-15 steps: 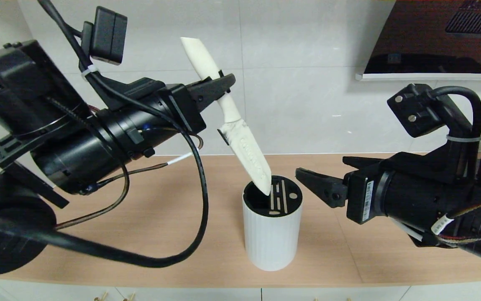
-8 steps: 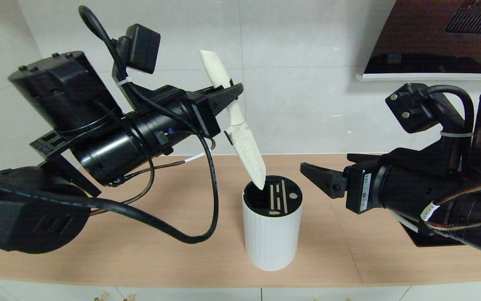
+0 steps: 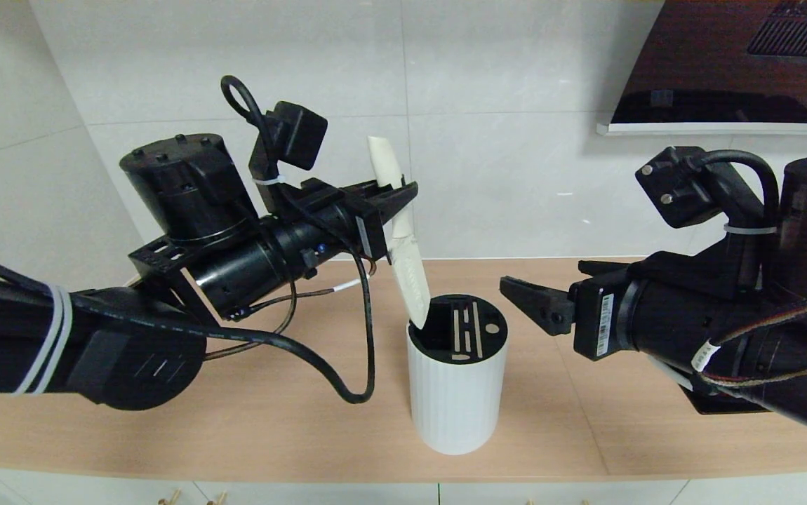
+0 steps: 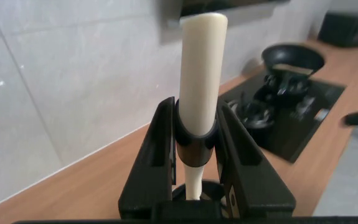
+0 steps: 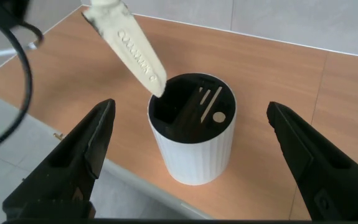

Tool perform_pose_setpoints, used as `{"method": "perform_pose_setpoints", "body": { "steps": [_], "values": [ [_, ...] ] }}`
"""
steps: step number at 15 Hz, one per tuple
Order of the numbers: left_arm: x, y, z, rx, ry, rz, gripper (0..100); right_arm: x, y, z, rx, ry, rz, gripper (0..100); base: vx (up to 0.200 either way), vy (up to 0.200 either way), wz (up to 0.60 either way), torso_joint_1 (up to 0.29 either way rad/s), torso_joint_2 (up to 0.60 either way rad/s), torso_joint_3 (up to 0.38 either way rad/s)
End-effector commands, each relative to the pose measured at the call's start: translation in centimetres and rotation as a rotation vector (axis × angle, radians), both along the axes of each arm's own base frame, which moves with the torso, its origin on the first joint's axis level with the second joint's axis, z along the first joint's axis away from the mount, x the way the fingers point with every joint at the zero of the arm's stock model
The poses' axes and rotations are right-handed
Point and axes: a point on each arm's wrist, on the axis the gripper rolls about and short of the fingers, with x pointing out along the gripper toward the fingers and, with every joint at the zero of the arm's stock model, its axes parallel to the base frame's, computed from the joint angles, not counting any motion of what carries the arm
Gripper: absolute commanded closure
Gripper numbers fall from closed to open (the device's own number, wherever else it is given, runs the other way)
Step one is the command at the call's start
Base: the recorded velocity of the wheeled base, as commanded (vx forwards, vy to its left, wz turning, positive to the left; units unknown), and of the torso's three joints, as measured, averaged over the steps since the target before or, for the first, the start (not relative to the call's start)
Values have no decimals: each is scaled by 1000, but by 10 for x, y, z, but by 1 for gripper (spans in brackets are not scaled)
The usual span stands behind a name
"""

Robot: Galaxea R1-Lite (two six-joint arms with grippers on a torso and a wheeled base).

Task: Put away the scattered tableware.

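one white knife, pinched by my left gripper, tip at the knife block mouth; my right gripper spread wide.

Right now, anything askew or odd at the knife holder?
The white knife, clamped in the left gripper, leans instead of hanging plumb. Its tip is at the rim of the holder, in the wide opening, not the narrow slots. Nothing spilled.
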Motion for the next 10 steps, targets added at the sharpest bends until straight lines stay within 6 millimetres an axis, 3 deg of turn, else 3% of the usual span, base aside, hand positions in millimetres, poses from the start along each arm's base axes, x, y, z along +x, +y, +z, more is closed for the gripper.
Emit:
{"method": "perform_pose_setpoints", "body": {
  "steps": [1, 7, 10],
  "values": [
    [3, -4, -9, 16, 16, -5, 100, 1, 1, -1, -2, 2, 0, 0, 0, 0, 0, 0, 0, 0],
    [-4, -15, -15, 32, 27, -38, 100, 0, 1, -1, -3, 3, 0, 0, 0, 0, 0, 0, 0, 0],
    [-4, -28, -30, 53, 65, -44, 100, 0, 1, -1, -3, 3, 0, 0, 0, 0, 0, 0, 0, 0]
  ]
}}
